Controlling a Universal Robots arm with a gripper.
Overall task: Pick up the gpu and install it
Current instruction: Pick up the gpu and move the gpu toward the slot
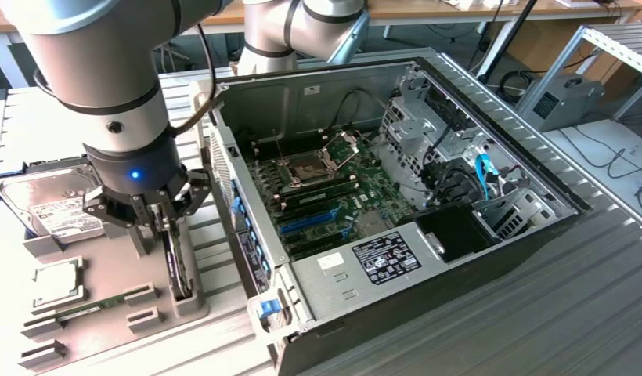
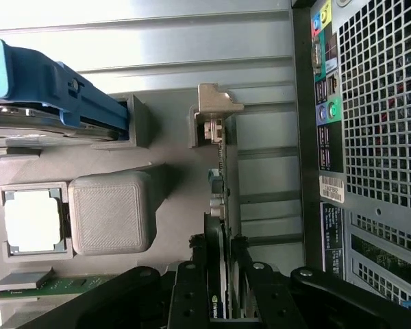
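Note:
The gpu (image 1: pixel 176 254) stands on edge in a slot of the grey holder tray (image 1: pixel 102 333), at the exterior view's left of the open computer case (image 1: pixel 530 176). My gripper (image 1: pixel 162 227) has come down over it from above. In the wrist view the gpu (image 2: pixel 223 181) shows as a thin edge with a silver end bracket, and my gripper (image 2: pixel 219 252) has one black finger pressed on each face of the card. The card's lower edge still sits in the holder. The motherboard (image 1: pixel 321 196) with its blue slots (image 1: pixel 305 222) lies bare inside the case.
The tray also holds a hard drive (image 1: pixel 49 205) with blue rails (image 2: pixel 51 96), a CPU (image 1: pixel 55 282), and a RAM stick (image 1: pixel 91 305). The case's rear wall (image 2: pixel 377 137) stands close beside the card. Cables and drive cages fill the case's far side.

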